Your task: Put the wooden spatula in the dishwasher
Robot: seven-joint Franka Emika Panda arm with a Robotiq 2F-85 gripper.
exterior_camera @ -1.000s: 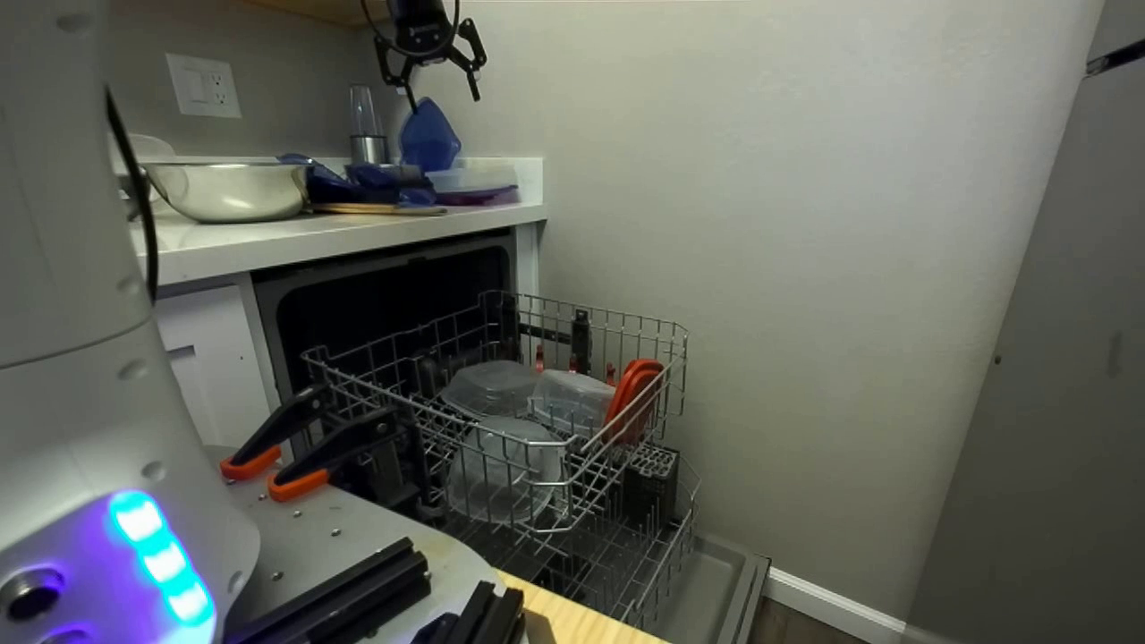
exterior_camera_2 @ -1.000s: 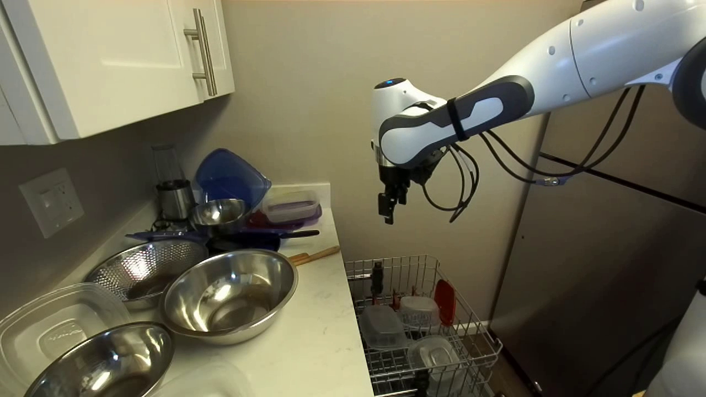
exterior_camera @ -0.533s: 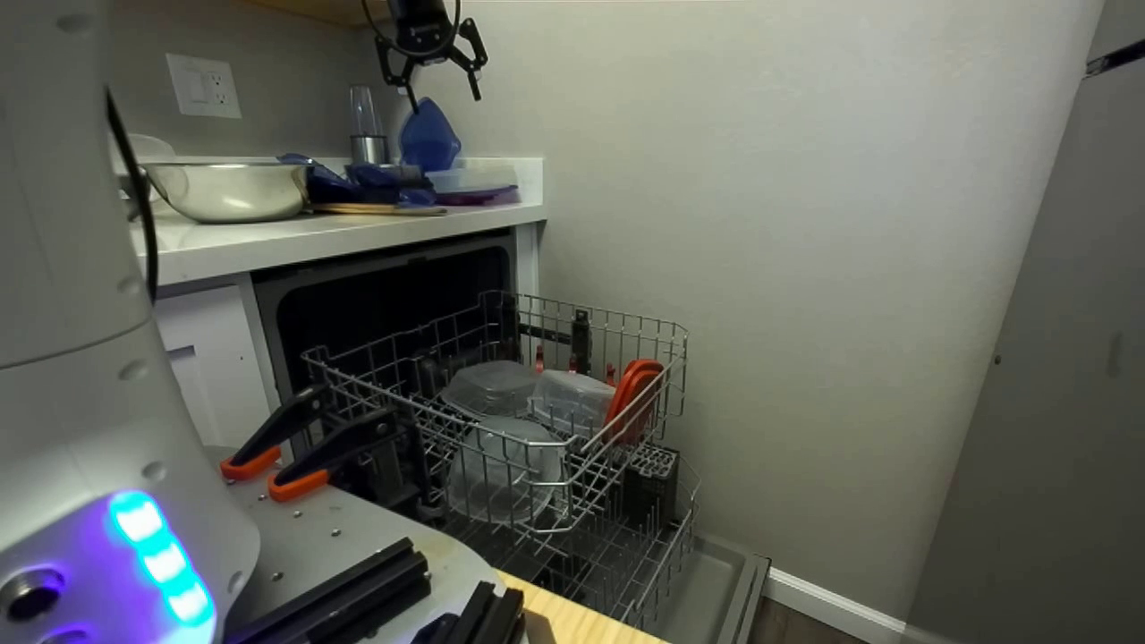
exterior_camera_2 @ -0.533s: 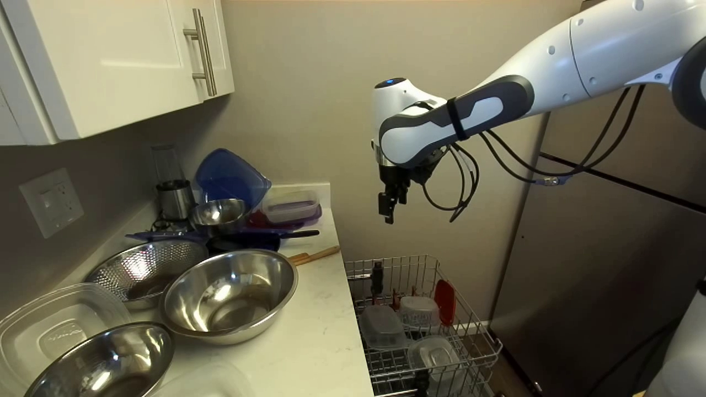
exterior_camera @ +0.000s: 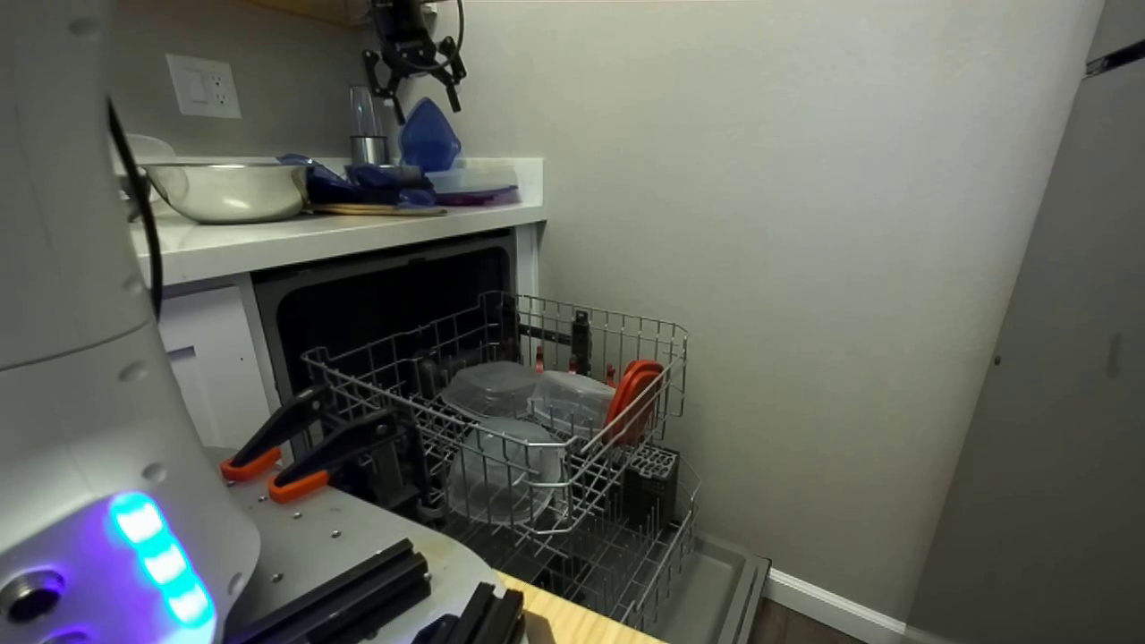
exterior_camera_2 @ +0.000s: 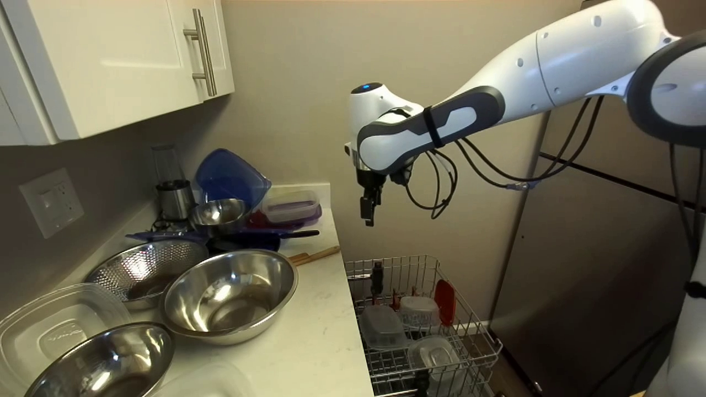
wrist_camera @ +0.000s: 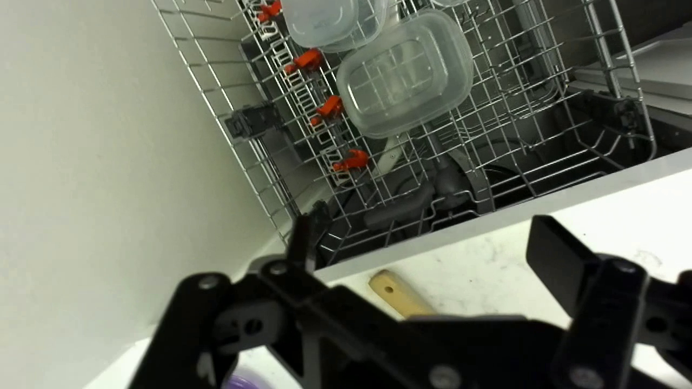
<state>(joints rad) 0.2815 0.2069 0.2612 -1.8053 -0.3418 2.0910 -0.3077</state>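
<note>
While black two-fingered pincer (exterior_camera: 428, 113) hangs higher than white veined countertop (exterior_camera_2: 331, 320), its jaws stand wide apart. Light-brown wooden spatula (exterior_camera_2: 321, 255) on countertop, lower than pincer, apart from it; handle end appears between spread jaws in wrist view. Built-in dark-interiored dishwasher (exterior_camera: 394, 300) also lower than pincer; its grey wire upper rack (exterior_camera_2: 383, 361), drawn out below pincer, holds clear plastic containers (wrist_camera: 405, 73) and orange-red rounded piece (exterior_camera: 635, 383) on edge.

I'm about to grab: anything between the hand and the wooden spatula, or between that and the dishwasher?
Nothing visible blocks the hand from the wooden spatula; a steel bowl stands by its blade end. Nothing visible bars the way to the open dishwasher either, though plastic tubs take up room there.
</note>
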